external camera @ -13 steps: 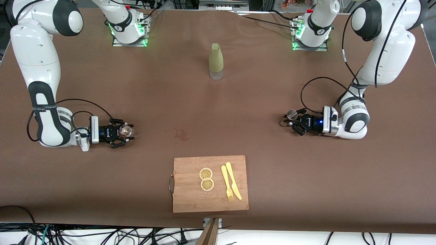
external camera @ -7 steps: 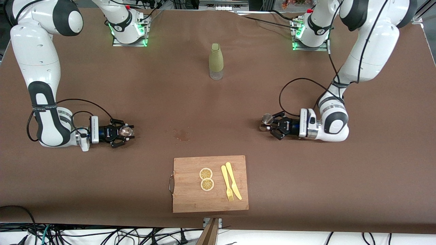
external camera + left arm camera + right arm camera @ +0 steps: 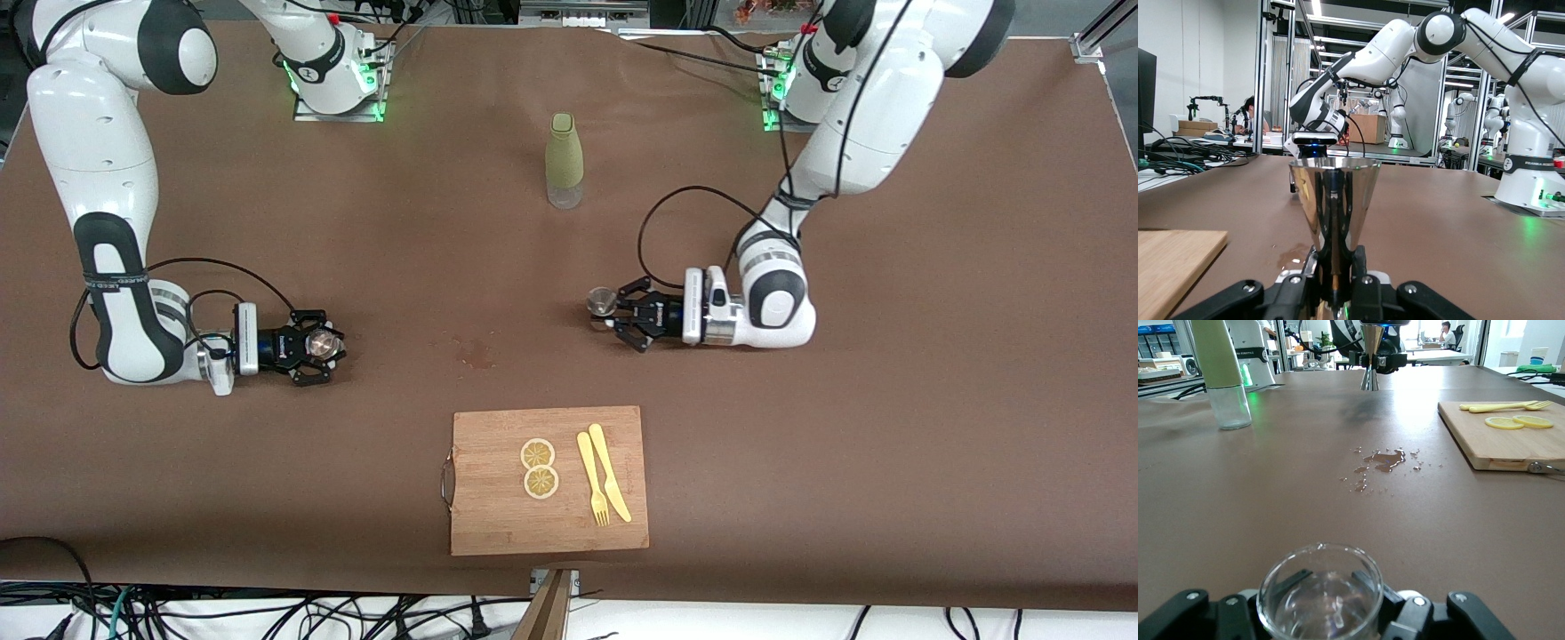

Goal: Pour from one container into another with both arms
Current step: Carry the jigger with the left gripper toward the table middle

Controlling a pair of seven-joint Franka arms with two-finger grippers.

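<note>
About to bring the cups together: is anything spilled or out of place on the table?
Yes: a small wet spill lies on the brown table, between the bottle and the cutting board. Droplets are scattered around it. Nothing else stands out.

Bright even overhead light, soft shadows, sharp pics, bg slightly blurred

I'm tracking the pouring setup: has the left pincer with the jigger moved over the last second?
Yes. The left pincer, shut on the jigger, has travelled toward the right arm's end, now closer to the wet stain.
</note>
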